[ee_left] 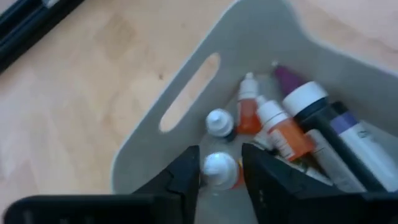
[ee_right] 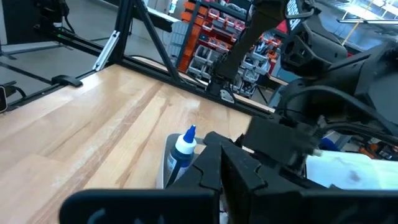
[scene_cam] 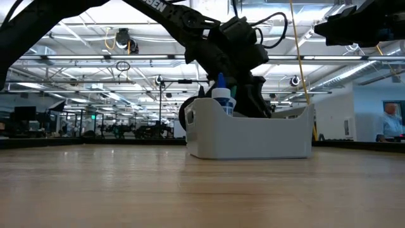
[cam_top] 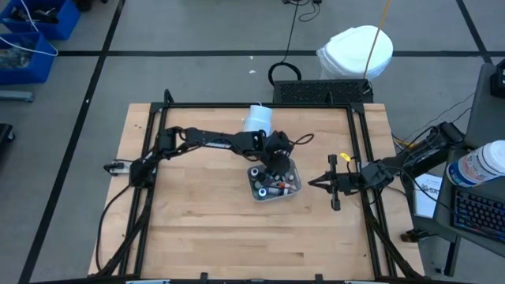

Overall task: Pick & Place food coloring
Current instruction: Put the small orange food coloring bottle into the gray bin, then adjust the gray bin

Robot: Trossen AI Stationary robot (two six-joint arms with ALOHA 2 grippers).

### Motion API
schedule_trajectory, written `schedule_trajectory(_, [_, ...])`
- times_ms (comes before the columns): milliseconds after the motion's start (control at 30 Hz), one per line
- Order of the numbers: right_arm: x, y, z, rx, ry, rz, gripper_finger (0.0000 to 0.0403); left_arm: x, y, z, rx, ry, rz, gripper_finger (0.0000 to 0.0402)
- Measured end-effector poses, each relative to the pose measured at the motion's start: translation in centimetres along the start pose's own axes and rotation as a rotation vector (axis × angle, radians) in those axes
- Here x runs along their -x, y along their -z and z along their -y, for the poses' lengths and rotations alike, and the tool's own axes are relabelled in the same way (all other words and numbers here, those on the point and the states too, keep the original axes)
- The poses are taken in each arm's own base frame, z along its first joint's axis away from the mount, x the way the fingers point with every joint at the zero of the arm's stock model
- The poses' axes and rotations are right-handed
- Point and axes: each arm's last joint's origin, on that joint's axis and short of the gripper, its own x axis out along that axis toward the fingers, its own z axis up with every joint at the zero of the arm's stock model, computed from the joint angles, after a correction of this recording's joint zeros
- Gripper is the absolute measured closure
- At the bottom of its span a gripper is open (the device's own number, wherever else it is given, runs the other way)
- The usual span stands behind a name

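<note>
The pale grey tray (cam_top: 293,167) sits mid-table and holds several tiny food coloring bottles (ee_left: 283,127) with white caps and orange, purple and dark bodies. My left gripper (ee_left: 221,177) reaches down into the tray's corner and is partly open around one white-capped orange bottle (ee_left: 217,167). A blue-tipped bottle (scene_cam: 221,95) stands upright in the tray (scene_cam: 253,136) and also shows as the blue-tipped bottle (ee_right: 184,148) in the right wrist view. My right gripper (cam_top: 314,183) hovers, shut, just right of the tray. My left gripper straddles the small orange bottle at its white cap (ee_left: 217,165), one finger (ee_left: 186,180) on each side. The fingers come from above, slanting down into the tray. The bottle stands among the others in the tray's corner; whether it is lifted off the floor cannot be told.
A larger pale blue-white cylinder (cam_top: 258,118) stands on the table beyond the tray. Black frame rails (cam_top: 359,150) run along the table's sides. Bare wood lies near and left of the tray (cam_top: 197,213).
</note>
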Motion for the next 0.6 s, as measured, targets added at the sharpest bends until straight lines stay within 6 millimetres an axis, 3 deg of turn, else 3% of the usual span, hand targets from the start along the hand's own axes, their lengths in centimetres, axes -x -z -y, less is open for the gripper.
schedule_trajectory(167, [0.0, 0.0, 0.0, -0.003, -0.002, -0.001, 0.0403, 0.4, -0.1, 0.1, 0.052, -0.002, -0.027, 0.0233])
schedule_trajectory(367, [0.0, 0.0, 0.0, -0.003, -0.003, -0.001, 0.0403, 2.6, -2.2, 0.4, 0.024, -0.047, -0.019, 0.0194])
schedule_trajectory(600, [0.0, 0.0, 0.0, -0.004, -0.003, 0.001, 0.0403, 10.8, -7.7, 1.6, -0.002, -0.143, 0.097, 0.0196])
